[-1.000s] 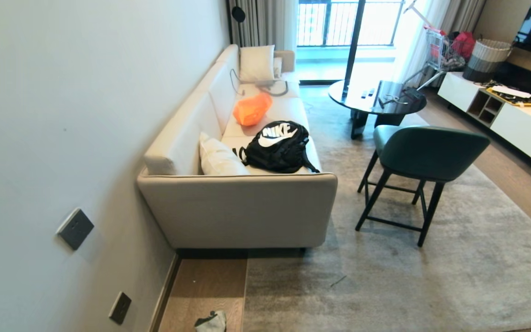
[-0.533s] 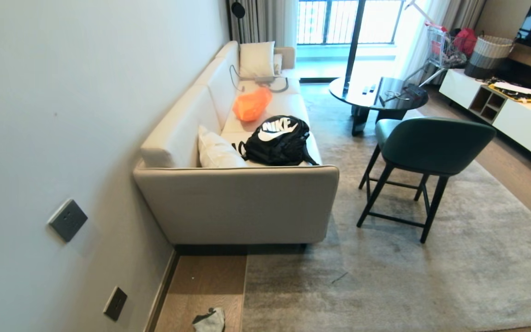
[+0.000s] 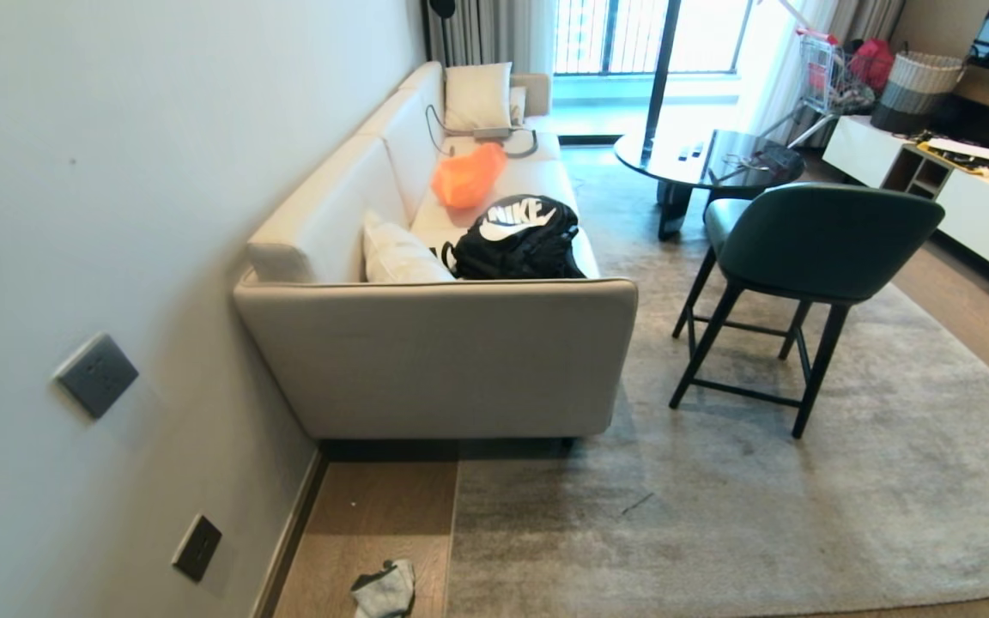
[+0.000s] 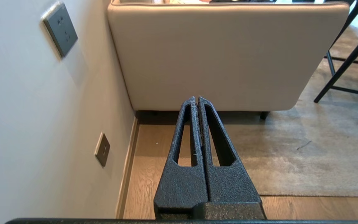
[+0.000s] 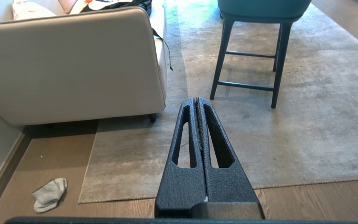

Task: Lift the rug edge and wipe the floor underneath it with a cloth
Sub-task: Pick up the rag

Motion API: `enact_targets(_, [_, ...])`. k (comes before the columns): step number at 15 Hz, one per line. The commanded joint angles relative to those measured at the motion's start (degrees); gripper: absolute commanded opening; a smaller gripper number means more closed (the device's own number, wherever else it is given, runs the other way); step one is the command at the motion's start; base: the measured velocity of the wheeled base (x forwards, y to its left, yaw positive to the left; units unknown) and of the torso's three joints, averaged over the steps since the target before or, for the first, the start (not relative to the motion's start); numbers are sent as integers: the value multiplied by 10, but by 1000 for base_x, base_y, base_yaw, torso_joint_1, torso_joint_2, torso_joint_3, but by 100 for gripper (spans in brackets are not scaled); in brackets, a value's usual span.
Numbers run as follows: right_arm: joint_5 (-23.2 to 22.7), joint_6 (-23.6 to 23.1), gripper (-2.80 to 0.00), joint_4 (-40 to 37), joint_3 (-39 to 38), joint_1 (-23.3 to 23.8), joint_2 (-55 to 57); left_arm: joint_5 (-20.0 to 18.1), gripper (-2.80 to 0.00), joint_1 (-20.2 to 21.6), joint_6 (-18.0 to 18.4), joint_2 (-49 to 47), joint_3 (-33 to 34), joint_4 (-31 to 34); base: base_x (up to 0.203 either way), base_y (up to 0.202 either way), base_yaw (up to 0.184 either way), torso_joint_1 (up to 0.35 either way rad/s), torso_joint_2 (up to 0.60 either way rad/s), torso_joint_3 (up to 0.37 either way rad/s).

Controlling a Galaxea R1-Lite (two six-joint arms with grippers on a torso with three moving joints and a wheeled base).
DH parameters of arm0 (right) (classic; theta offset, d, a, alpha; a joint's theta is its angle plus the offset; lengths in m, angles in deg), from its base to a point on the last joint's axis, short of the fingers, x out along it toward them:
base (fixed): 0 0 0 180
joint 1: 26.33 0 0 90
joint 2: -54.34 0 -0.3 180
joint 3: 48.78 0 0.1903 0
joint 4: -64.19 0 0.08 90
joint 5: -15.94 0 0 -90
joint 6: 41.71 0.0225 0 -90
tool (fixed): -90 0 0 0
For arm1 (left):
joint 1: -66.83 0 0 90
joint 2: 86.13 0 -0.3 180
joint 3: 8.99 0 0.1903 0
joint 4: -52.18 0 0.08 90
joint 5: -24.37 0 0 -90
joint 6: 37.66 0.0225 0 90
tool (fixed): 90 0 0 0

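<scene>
Along the left runs the wall (image 3: 117, 215) with two grey sockets. At its foot, toward seven o'clock, the cloth (image 3: 385, 589) lies crumpled on the floor (image 3: 374, 515), just beside the rug edge (image 3: 453, 532), which lies flat. At twelve o'clock the beige sofa (image 3: 434, 360) closes off that bare strip, with a black backpack (image 3: 516, 240) and an orange bag (image 3: 467, 176) on its seat. Toward two o'clock a green chair (image 3: 812, 249) stands on the rug, a dark round table (image 3: 700, 167) behind it. Open rug spreads toward four o'clock. The left gripper (image 4: 197, 101) and right gripper (image 5: 197, 101) both hang above the floor with fingers pressed together, holding nothing.
</scene>
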State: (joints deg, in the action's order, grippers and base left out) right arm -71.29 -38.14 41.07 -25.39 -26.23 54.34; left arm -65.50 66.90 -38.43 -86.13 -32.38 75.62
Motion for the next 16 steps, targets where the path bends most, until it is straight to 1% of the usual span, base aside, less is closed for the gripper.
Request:
enact_targets(1, [0,0,-280,1,0,0,0,0,-280,0,0,0,0,0,0,0,0,-142,517,373])
enact_targets(9, [0,1,-280,0,1,0,1,0,-280,0,0,0,0,0,0,0,0,-109,485,374])
enact_targets(16, [1,1,-280,1,0,0,0,0,-280,0,0,0,0,0,0,0,0,-25,440,421])
